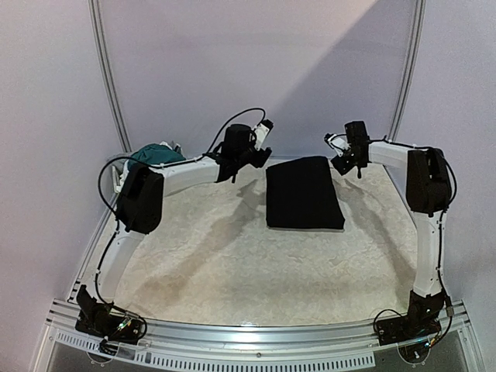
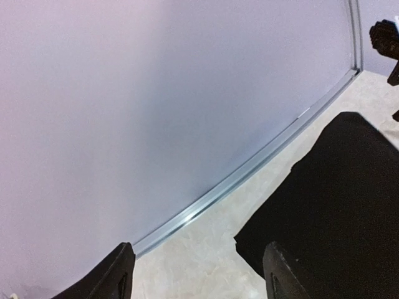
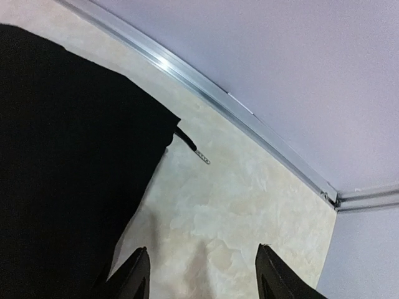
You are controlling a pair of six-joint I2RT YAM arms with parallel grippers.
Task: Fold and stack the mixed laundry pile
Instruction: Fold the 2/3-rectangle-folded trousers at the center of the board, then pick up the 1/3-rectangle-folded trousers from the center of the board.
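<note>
Place: enclosed robot test booth
Walls: plain lilac panels (image 1: 232, 62), upper frame
Frame: aluminium rails (image 1: 108, 77), both sides
Surface: marbled tabletop (image 1: 232, 263), centre

No legible text, label, brand, number or sign in any of three views.

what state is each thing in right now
black trousers, folded into a flat rectangle, lying on the table, not held
cord, end sticking out from the trousers' edge
teal-green shorts, bunched up, unfolded, at the far left edge, partly hidden
left end effector, open, empty, beside the trousers
right end effector, open, empty, beside the trousers
</note>
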